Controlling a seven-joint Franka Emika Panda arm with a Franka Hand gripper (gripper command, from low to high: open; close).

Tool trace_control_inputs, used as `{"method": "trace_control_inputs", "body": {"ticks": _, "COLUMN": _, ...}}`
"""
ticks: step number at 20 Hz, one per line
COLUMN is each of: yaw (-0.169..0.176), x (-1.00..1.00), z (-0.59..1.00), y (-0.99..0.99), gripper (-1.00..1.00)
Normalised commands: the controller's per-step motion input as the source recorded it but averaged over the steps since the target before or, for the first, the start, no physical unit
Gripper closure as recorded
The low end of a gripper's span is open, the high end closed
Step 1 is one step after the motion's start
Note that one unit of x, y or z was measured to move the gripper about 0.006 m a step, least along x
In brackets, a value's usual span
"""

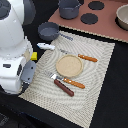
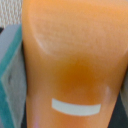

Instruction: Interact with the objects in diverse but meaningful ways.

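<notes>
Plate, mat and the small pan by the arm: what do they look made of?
Plate: likely matte plastic or wood, judging by its flat, even tan with no shine. Mat: looks woven, fabric or vinyl, from its fine ribbed weave. Pan: dark grey with a dull sheen, plastic or coated metal; the exterior view is too coarse to tell which.

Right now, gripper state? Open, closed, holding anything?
Gripper: closed on an orange object. It is visible at the mat's left edge in the exterior view; the wrist view is filled by the orange object.
</notes>
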Motion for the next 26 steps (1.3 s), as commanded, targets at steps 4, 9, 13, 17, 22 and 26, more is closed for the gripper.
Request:
{"method": "trace_control_inputs", "body": {"ticks": 4, "yaw": 0.0, "x": 0.98, "z": 1.0, "y": 0.27, "gripper": 1.0}}
{"method": "trace_control_inputs", "body": {"ticks": 9, "yaw": 0.0, "x": 1.0, "z": 1.0, "y": 0.42, "gripper": 1.0}}
{"method": "trace_control_inputs", "body": {"ticks": 13, "yaw": 0.0, "x": 1.0, "z": 0.93, "y": 0.47, "gripper": 1.0}}
{"method": "trace_control_inputs", "body": {"ticks": 17, "yaw": 0.0, "x": 1.0, "z": 0.89, "y": 0.5, "gripper": 1.0}}
{"method": "trace_control_inputs", "body": {"ticks": 22, "yaw": 0.0, "x": 1.0, "z": 0.78, "y": 0.53, "gripper": 1.0}}
{"method": "trace_control_inputs", "body": {"ticks": 26, "yaw": 0.0, "x": 1.0, "z": 0.58, "y": 0.52, "gripper": 1.0}}
